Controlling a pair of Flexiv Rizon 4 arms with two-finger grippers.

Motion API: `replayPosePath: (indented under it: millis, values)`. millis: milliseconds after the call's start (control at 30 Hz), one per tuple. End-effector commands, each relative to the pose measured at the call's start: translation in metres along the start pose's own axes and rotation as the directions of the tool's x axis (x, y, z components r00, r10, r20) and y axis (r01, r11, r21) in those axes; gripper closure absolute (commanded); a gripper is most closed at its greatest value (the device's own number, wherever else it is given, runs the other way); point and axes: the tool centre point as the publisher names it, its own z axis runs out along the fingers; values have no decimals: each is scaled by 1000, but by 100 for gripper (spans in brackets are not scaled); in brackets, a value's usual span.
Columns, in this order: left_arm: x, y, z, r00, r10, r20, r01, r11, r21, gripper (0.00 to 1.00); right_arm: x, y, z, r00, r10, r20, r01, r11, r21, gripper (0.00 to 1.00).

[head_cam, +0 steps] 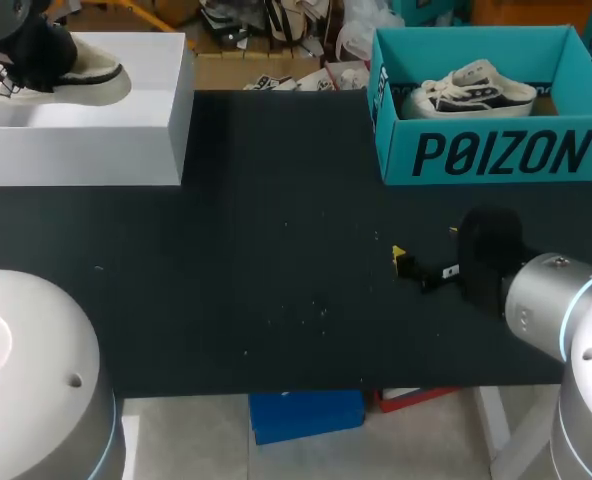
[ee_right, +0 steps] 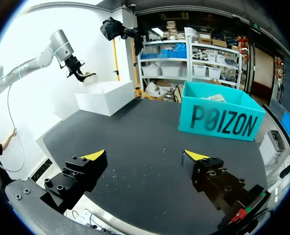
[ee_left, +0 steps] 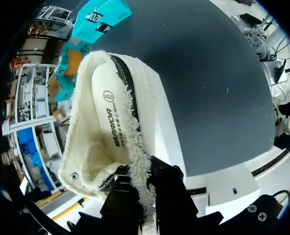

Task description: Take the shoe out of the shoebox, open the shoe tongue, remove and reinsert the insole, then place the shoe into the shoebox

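The shoe [head_cam: 76, 78] is not in the shoebox [head_cam: 496, 155]. It is at the top of a white box [head_cam: 86, 130], at 10 o'clock on the black table [head_cam: 276, 250]. I cannot tell if it rests there or hangs just above. The left gripper [ee_left: 144, 193] is clamped on it, with one dark finger on each side of the fluffy edge.

The blue shoebox stands at 2 o'clock, well apart from the white box, and a second shoe [head_cam: 471, 92] lies inside it. The right gripper [ee_right: 145, 156] hangs over the table at 4 o'clock, near the shoebox's front wall, its yellow tips far apart.

The left wrist view looks right into the shoe and shows the pale insole [ee_left: 108, 122] inside. (From the head view you only see the shoe's side, and the gripper hides part of it.) The right wrist view shows the left arm far ahead, over the white box.
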Motion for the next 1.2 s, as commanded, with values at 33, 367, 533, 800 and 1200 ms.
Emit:
replayPosePath:
  millis: [33,367,533,800,1200]
  values:
    - [-13,13,27,999,-12,-35,13,1000,17,100,1,-1,1,1000,2,3,-2,1000,-5,0]
    - [-11,21,90,993,-44,-106,46,999,15,100,1,-1,1,1000,2,3,-2,1000,-5,0]
    - [-8,17,113,989,-53,-137,56,998,19,100,1,-1,1,1000,2,3,-2,1000,-5,0]
    - [5,7,141,981,-80,-177,88,995,38,100,1,-1,1,1000,2,3,-2,1000,-5,0]
    - [10,1,136,981,-72,-182,85,994,65,29,1,-1,1,1000,2,3,-2,1000,-5,0]
